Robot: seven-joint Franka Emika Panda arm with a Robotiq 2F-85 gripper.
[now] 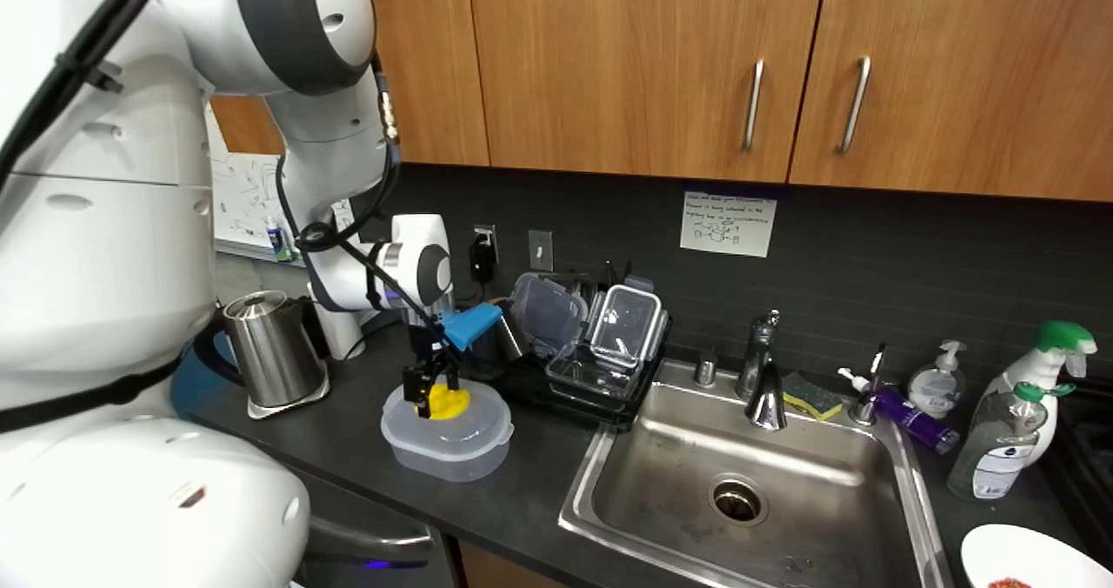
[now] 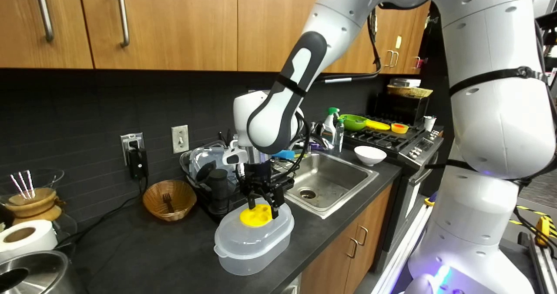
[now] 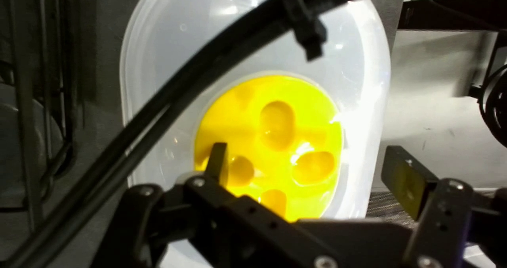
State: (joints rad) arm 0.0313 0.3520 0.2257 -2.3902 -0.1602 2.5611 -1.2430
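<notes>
In an exterior view I've got a paper roll (image 2: 41,241) at lower left, a wicker basket (image 2: 152,194) left of centre, then my gripper (image 2: 263,208) mid-frame, jaws wide apart over the yellow disc (image 2: 256,218) on a plastic container (image 2: 252,265), lower centre. Can't tell if they're touching, tbh. Sink (image 2: 333,181) and white bowl (image 2: 370,156) sit right of that.

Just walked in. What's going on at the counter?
A robot arm has its jaws low over a translucent container standing on the counter near the sink. The container's lid is on, with a yellow disc at its top. The jaws stand open and hold nothing; in the wrist view one shows against the disc, the other out past the container's edge. Whether either touches the lid, I can't tell.
</notes>
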